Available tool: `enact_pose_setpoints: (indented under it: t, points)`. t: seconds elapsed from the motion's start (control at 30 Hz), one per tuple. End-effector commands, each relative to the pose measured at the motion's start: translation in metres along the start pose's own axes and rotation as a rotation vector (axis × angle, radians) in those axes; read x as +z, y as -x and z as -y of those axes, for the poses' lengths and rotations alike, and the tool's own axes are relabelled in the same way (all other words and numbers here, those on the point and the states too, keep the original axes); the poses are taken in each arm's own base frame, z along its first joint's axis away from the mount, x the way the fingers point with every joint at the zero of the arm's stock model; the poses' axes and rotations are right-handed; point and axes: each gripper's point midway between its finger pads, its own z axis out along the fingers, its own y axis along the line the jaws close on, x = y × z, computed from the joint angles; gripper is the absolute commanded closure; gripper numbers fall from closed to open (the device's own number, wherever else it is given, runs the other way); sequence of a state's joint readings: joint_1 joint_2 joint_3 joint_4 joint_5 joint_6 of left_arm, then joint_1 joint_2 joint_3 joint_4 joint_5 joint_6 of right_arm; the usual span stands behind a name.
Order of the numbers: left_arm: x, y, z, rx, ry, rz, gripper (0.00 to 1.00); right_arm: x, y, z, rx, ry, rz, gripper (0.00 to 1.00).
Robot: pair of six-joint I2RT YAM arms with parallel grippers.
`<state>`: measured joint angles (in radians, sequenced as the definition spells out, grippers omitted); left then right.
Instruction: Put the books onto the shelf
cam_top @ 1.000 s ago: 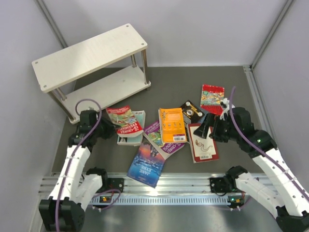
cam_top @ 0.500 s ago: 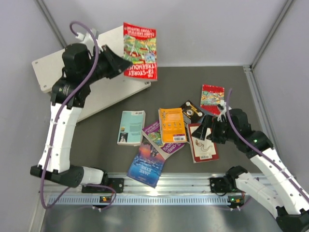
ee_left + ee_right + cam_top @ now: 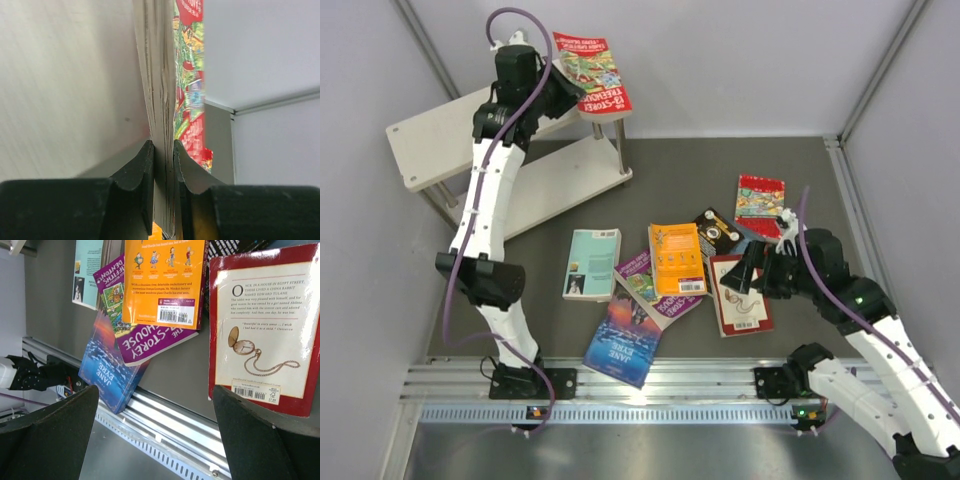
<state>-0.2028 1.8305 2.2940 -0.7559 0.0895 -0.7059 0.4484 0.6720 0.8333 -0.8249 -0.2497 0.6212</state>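
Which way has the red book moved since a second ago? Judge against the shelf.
Yes. The left gripper lifted the red book off the table, above the shelf's right end.

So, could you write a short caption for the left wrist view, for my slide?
Left gripper shut on a book, seen edge-on with its colourful cover to the right.

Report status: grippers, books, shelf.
Left gripper shut on red book, above shelf top. Right gripper open over maroon book. Eight books on table. Nothing blocking.
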Motion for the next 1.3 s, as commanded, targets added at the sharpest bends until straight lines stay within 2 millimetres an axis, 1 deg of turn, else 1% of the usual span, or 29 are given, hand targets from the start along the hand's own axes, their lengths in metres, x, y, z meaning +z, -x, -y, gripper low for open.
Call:
enact_pose_setpoints:
  t: [0.0,0.07,0.1,0.13,0.2,0.27,0.33,0.47,0.5,0.53,0.67,0.73,0.77,0.8,0.83,0.87,0.97,1.07,1.1,1.17,1.2,1.23,1.27]
  points:
    - [-0.006,0.054,0.025,-0.012,-0.069,0.194,1.0,-0.015,0.019,-0.007,-0.063,-0.005,0.061,0.04]
    - [-0.002,0.058,0.025,-0.009,-0.063,0.202,1.0,-0.014,0.021,-0.007,-0.081,-0.009,0.056,0.04]
    - [0.007,0.056,0.02,-0.012,-0.05,0.196,1.0,-0.014,0.021,-0.007,-0.085,-0.01,0.052,0.04]
    - [0.009,0.058,0.016,-0.016,-0.042,0.2,1.0,-0.012,0.02,-0.006,-0.086,-0.017,0.042,0.04]
    - [0.017,0.056,0.006,-0.029,-0.021,0.191,1.0,-0.008,0.02,-0.005,-0.098,-0.023,0.026,0.04]
    - [0.021,0.06,-0.007,-0.034,0.033,0.215,1.0,-0.007,0.021,-0.005,-0.109,-0.024,0.021,0.04]
    - [0.023,0.061,-0.015,-0.042,0.057,0.218,1.0,-0.006,0.025,-0.006,-0.123,-0.029,0.017,0.04]
    - [0.027,0.071,-0.036,-0.058,0.096,0.233,1.0,-0.003,0.03,-0.005,-0.148,-0.044,0.014,0.04]
    - [0.03,0.07,-0.035,-0.057,0.073,0.216,1.0,-0.002,0.031,-0.005,-0.153,-0.048,0.01,0.04]
    - [0.036,0.068,-0.039,-0.057,0.075,0.208,1.0,-0.001,0.032,-0.006,-0.155,-0.046,0.01,0.04]
    - [0.046,0.059,-0.048,-0.055,0.094,0.18,1.0,0.001,0.034,-0.005,-0.164,-0.051,0.013,0.04]
    - [0.048,0.052,-0.045,-0.055,0.068,0.145,1.0,0.0,0.036,-0.006,-0.166,-0.053,0.016,0.04]
    - [0.05,0.051,-0.046,-0.053,0.068,0.139,1.0,0.0,0.036,-0.005,-0.168,-0.056,0.018,0.04]
    - [0.05,0.049,-0.046,-0.053,0.065,0.132,0.98,0.0,0.036,-0.005,-0.169,-0.056,0.02,0.04]
    - [0.051,0.048,-0.045,-0.049,0.057,0.127,0.95,0.0,0.037,-0.005,-0.17,-0.057,0.022,0.04]
    - [0.051,0.046,-0.044,-0.049,0.049,0.117,0.89,0.0,0.036,-0.003,-0.169,-0.063,0.02,0.04]
    - [0.049,0.045,-0.043,-0.042,0.046,0.109,0.8,0.0,0.034,-0.001,-0.163,-0.067,0.016,0.04]
    - [0.042,0.046,-0.039,-0.041,0.038,0.108,0.75,0.001,0.032,0.0,-0.152,-0.071,0.012,0.04]
    - [0.04,0.047,-0.039,-0.041,0.037,0.11,0.7,0.0,0.031,0.0,-0.147,-0.07,0.011,0.04]
    - [0.036,0.047,-0.037,-0.041,0.036,0.109,0.65,0.001,0.029,0.001,-0.141,-0.071,0.007,0.04]
    - [0.034,0.046,-0.036,-0.041,0.033,0.106,0.24,0.0,0.029,0.0,-0.136,-0.069,0.013,0.04]
    - [0.031,0.048,-0.035,-0.037,0.03,0.111,0.01,0.0,0.029,0.001,-0.131,-0.071,0.011,0.04]
    - [0.029,0.048,-0.035,-0.038,0.034,0.107,0.01,0.001,0.028,0.001,-0.129,-0.069,0.008,0.04]
